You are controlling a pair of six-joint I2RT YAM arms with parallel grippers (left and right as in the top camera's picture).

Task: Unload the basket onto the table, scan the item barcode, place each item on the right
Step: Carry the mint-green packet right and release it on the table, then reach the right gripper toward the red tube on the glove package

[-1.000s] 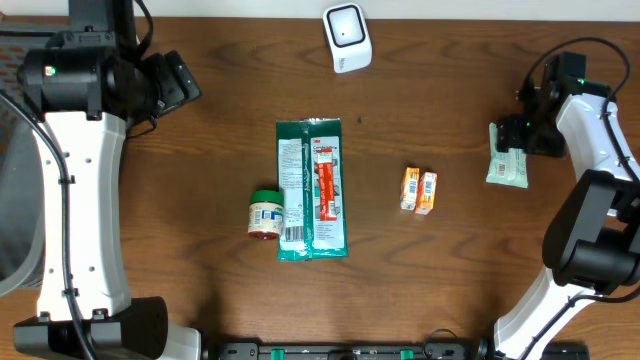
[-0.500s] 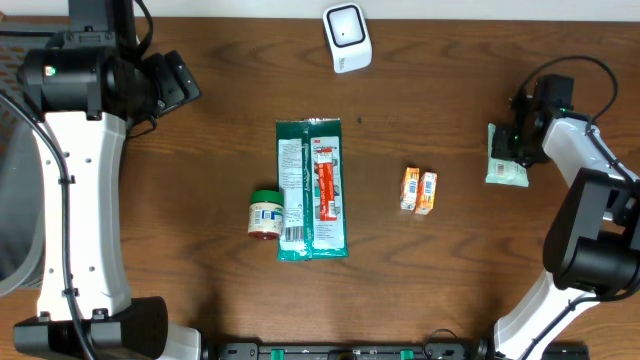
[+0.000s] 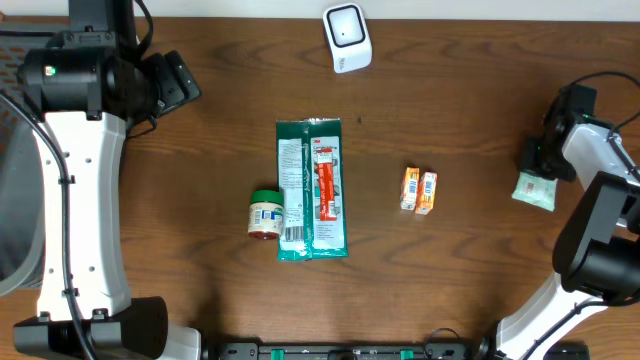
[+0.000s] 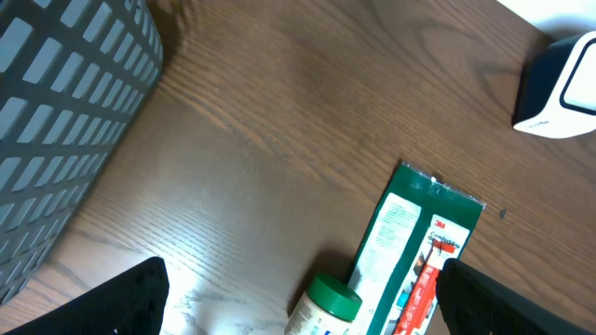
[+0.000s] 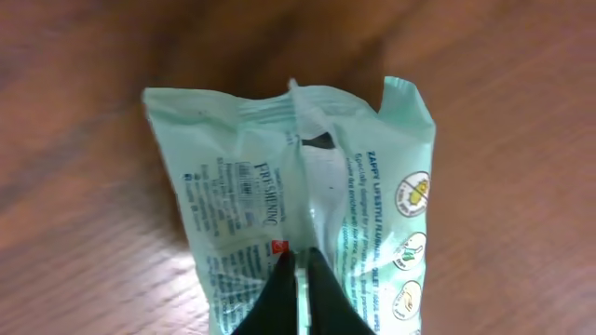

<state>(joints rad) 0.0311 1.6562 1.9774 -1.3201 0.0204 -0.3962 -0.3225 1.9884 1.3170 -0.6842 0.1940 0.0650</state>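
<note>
A pale green wipes packet (image 5: 289, 195) lies flat under my right wrist, printed side up. My right gripper (image 5: 296, 265) is shut on the packet's raised centre seam, pinching it between both black fingers. In the overhead view this packet (image 3: 533, 190) is at the far right of the table, with my right gripper (image 3: 537, 168) over its back edge. The white scanner (image 3: 347, 37) stands at the back centre and also shows in the left wrist view (image 4: 559, 88). My left gripper (image 4: 303, 302) hangs open, high over the left part of the table, with nothing in it.
A long green flat pack (image 3: 313, 188) lies mid-table with a green-lidded jar (image 3: 266, 213) touching its left side. Two small orange boxes (image 3: 419, 190) sit right of centre. A grey mesh basket (image 4: 56, 121) stands off the table's left edge.
My right gripper has shut on the packet's seam and carried the packet to the right and a little toward the front. The left arm has not moved.
</note>
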